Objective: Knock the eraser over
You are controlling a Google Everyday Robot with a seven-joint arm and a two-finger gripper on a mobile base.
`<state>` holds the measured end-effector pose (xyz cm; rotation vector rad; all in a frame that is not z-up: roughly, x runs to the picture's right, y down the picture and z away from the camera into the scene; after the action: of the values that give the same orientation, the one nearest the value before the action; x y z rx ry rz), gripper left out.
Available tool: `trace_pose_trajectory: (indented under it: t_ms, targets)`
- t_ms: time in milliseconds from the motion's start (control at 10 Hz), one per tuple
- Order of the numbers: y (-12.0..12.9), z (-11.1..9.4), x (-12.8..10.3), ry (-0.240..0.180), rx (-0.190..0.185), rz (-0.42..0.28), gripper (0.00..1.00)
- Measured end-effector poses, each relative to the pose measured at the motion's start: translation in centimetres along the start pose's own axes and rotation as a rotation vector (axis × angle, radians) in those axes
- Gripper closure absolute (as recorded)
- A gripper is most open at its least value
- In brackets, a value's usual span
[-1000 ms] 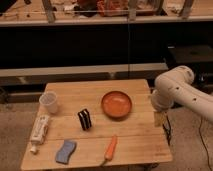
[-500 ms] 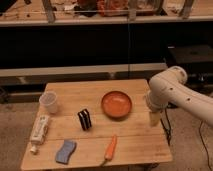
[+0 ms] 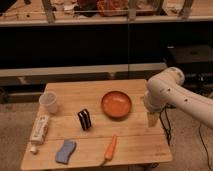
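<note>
The eraser (image 3: pixel 84 119), a small black block with a pale stripe, stands upright near the middle of the wooden table (image 3: pixel 70 94), left of an orange bowl (image 3: pixel 116 104). My gripper (image 3: pixel 152 120) hangs from the white arm (image 3: pixel 167 92) over the table's right edge, pointing down, well to the right of the eraser and beyond the bowl.
A clear plastic cup (image 3: pixel 48 102) stands at the left. A white tube (image 3: pixel 39 130) lies on the left edge. A wavy blue sponge (image 3: pixel 65 151) and a carrot (image 3: pixel 109 149) lie near the front edge. Dark shelving stands behind the table.
The arm has swung slightly left, bringing the gripper in from beside the table to over its right edge. The objects have not moved.
</note>
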<state>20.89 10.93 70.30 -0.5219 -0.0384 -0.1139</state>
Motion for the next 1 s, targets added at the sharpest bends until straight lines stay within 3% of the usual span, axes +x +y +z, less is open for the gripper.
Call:
trace_pose_trajectory:
  t_ms: [1000]
  targets:
    - [-0.1, 0.8, -2.2, -0.020, 0.016, -0.076, 0.20]
